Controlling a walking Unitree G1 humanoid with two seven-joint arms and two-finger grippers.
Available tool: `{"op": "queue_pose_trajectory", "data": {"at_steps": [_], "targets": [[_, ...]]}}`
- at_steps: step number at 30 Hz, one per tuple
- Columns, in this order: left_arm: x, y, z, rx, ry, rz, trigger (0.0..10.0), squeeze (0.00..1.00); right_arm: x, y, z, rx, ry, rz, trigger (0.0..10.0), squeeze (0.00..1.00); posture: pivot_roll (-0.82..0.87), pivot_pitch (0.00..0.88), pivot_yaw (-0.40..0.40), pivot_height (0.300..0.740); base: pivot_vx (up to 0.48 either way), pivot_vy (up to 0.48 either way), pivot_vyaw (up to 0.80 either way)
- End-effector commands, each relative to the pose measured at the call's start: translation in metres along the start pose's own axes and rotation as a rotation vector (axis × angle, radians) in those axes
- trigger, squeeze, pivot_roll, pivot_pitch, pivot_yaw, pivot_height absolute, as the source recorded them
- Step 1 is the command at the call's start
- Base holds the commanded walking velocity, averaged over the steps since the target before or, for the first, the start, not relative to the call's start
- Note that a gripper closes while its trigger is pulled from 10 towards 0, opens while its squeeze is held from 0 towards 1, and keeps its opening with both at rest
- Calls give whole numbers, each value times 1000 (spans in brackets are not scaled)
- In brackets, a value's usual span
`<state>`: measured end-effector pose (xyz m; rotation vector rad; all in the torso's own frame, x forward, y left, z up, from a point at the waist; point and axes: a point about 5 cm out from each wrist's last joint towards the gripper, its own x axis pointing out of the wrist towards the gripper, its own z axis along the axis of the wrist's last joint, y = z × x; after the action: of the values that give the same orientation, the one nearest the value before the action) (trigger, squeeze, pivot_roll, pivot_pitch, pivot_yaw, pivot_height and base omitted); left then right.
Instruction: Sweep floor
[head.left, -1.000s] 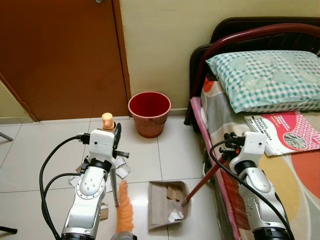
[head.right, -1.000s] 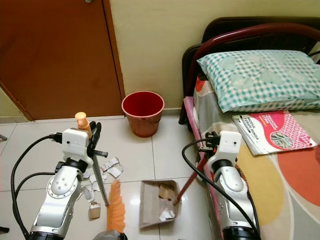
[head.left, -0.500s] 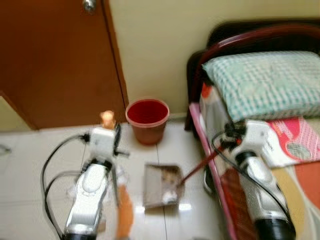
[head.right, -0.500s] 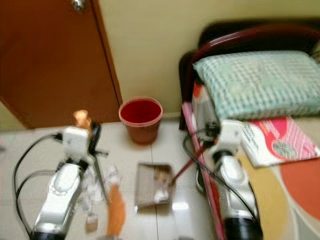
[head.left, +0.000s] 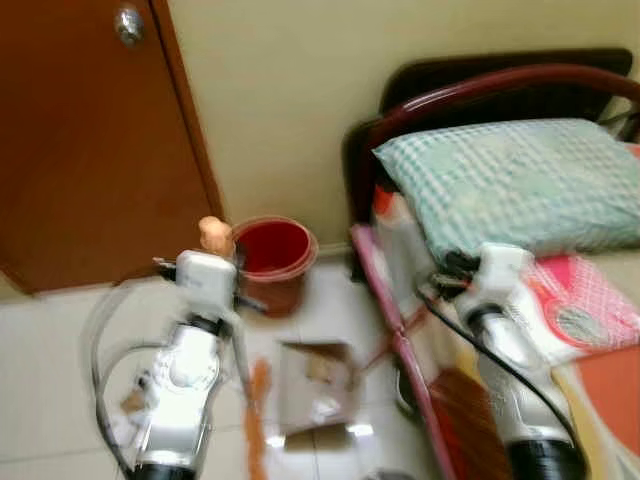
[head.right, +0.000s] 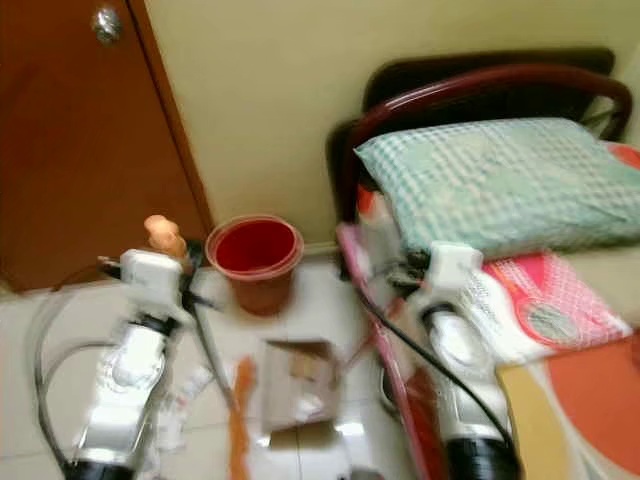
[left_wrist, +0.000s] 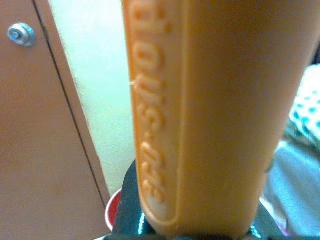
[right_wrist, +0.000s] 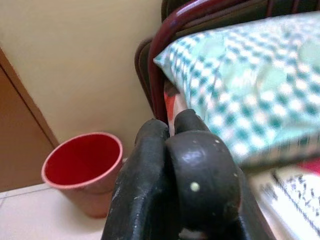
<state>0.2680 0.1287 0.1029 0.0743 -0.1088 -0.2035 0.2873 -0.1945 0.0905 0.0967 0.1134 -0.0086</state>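
Silver left end effector (head.left: 225, 272) clamps upright broom (head.left: 254, 400); right end effector (head.left: 447, 275) grips dustpan (head.left: 318, 395) handle.

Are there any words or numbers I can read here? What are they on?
Orange broom handle: raised letters run along it, too blurred and cut off to read for sure.
Pink magazine on the bed: it has print on the cover, too blurred to read.
No other words or numbers can be read.
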Motion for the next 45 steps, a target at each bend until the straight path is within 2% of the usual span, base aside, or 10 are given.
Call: {"op": "queue_pose_trajectory", "data": {"at_steps": [1,17,31,36,39,45], "targets": [[2,10,8,30,-36,21,10000,0,5,9,13,6,-57,33,10000,0,-10,0,-8,740,379,244,0],[3,12,8,28,-31,29,10000,0,7,9,12,2,-51,34,10000,0,-8,0,-6,740,372,265,0],[3,10,5,37,-14,45,10000,0,8,8,10,-3,-36,39,10000,0,-9,0,-9,740,0,0,0],[3,14,5,73,-8,85,10000,0,8,10,8,10,-18,58,10000,0,-12,0,-9,740,0,0,0],[2,21,3,93,2,117,10000,0,7,14,7,59,7,92,10000,0,-18,0,-7,740,0,0,0],[-3,33,-3,134,43,187,10000,0,6,33,20,132,23,225,10000,0,-26,7,-6,740,0,0,0]]}}
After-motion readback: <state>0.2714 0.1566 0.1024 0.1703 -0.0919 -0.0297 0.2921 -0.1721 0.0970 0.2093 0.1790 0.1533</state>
